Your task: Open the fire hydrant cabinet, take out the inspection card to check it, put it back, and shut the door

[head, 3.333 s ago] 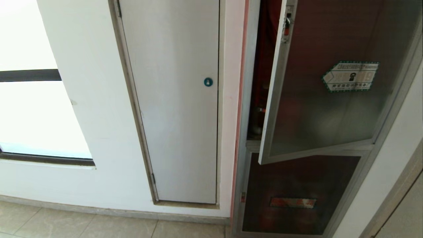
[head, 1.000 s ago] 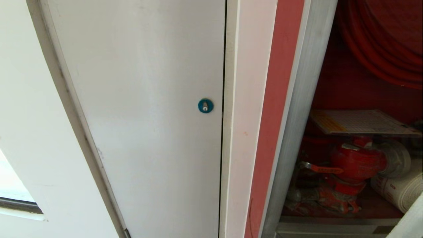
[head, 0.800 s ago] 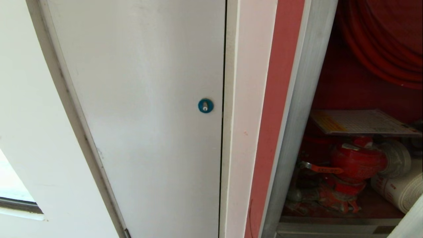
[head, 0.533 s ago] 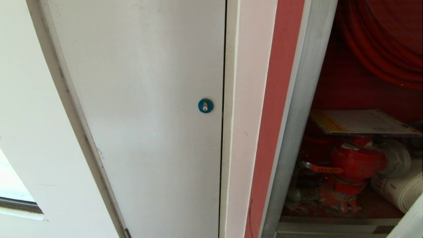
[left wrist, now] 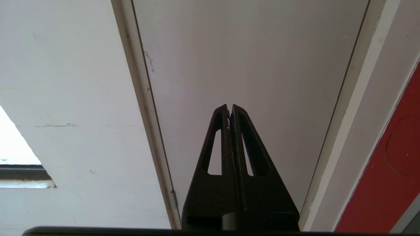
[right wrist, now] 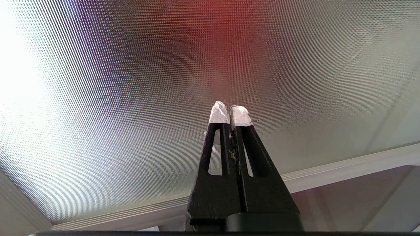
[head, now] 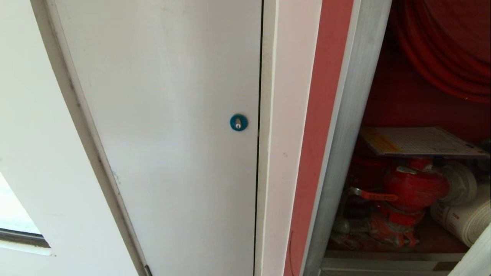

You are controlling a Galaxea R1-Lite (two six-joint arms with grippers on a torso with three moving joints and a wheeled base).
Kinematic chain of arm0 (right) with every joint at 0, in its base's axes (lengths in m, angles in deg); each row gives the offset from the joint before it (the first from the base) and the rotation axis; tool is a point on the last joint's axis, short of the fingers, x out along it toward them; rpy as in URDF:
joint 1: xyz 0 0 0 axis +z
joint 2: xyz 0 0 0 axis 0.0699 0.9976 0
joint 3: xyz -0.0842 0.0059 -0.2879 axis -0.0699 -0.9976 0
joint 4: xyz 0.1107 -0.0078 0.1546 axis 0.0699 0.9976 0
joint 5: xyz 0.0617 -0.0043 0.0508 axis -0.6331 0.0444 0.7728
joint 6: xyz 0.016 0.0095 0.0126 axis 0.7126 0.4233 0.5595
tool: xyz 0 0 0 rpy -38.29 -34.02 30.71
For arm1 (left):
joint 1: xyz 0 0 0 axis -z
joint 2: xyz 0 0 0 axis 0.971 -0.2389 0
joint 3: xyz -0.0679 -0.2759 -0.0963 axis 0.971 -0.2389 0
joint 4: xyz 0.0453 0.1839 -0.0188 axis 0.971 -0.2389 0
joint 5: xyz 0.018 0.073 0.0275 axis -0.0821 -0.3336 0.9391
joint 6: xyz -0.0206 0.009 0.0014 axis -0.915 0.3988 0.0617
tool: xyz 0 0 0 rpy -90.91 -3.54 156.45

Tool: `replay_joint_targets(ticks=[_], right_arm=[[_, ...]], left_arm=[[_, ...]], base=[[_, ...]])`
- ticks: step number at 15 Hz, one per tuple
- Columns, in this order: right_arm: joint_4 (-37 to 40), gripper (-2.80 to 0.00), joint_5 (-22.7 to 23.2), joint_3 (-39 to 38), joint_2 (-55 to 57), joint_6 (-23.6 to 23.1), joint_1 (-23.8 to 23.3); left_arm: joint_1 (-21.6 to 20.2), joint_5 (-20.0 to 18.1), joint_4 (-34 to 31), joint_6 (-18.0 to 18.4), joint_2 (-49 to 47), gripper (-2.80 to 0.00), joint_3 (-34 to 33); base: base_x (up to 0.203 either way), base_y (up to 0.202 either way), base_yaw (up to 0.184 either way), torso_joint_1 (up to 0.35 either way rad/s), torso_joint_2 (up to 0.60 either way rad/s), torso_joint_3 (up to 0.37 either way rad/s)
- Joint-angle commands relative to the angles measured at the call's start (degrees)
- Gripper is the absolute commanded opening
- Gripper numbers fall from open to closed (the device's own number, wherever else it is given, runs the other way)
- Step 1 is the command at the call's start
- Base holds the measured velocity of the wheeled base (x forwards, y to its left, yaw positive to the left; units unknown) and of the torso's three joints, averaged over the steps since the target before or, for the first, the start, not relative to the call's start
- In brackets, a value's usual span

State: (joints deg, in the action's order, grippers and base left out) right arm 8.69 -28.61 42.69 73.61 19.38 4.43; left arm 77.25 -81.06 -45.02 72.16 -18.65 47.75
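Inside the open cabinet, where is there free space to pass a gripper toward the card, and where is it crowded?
Free: the dark red gap between the hose reel and the inspection card, right of the cabinet's silver frame. Crowded: below the card, the red valve and the rolled white hose fill the floor.

The fire hydrant cabinet [head: 347, 126] stands open, its aluminium upright just right of a red strip, and its red interior carries everything in view. On the cabinet floor [head: 433, 239] sits the red valve [head: 416, 189] with an orange-red lever handle [head: 374, 196] pointing left of it, and a rolled white hose [head: 464, 222] lies just right of the valve. The inspection card [head: 420, 142] lies roughly flat directly above the valve, seemingly resting on its top, while the coiled red hose reel [head: 445, 50] hangs higher up, above the card.
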Motion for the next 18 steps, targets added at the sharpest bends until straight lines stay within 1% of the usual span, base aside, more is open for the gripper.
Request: replay_joint_targets(ticks=[1,15,18], right_arm=[[0.00,-2.80,0.00,0.00,-0.04,0.01,-0.03],[-0.17,-2.80,-0.46,0.31,-0.04,0.29,0.02],[0.08,-2.80,-2.05,6.17,-0.04,2.65,0.02]], left_arm=[[-0.02,0.00,0.03,0.01,0.01,-2.80,-1.58],[-0.02,0.00,0.03,0.01,-0.07,-2.80,-1.58],[-0.10,0.00,0.03,0.01,0.01,-2.80,-1.58]], base=[[0.000,0.000,0.000,0.000,0.00,0.000],[0.000,0.000,0.000,0.000,0.00,0.000],[0.000,0.000,0.000,0.000,0.00,0.000]])
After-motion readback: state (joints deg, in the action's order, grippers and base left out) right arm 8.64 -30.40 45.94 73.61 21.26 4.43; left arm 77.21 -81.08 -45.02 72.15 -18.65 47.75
